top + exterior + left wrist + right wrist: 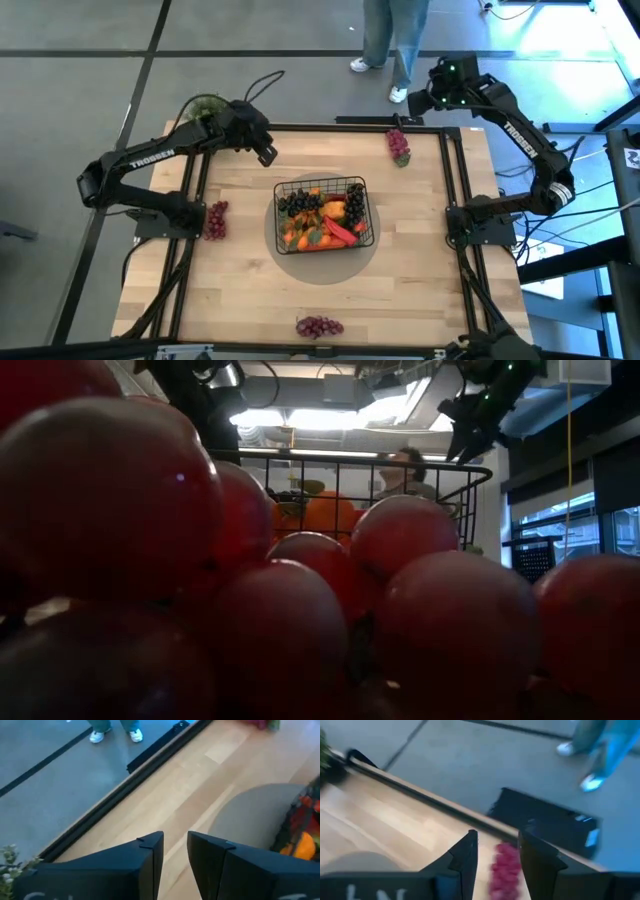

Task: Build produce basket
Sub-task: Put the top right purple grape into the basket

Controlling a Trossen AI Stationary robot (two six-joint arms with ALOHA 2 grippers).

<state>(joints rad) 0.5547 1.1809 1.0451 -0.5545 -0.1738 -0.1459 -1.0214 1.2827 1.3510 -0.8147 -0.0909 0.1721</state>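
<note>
The basket sits in the middle of the table, filled with produce. Three grape bunches are left outside: one at the far edge, one on the left, one at the near edge. The right gripper is held above the far bunch, jaws apart and empty. The left gripper is held over bare wood, jaws a little apart and empty. The far bunch could be pushed off the edge if it is grabbed off-centre.
</note>
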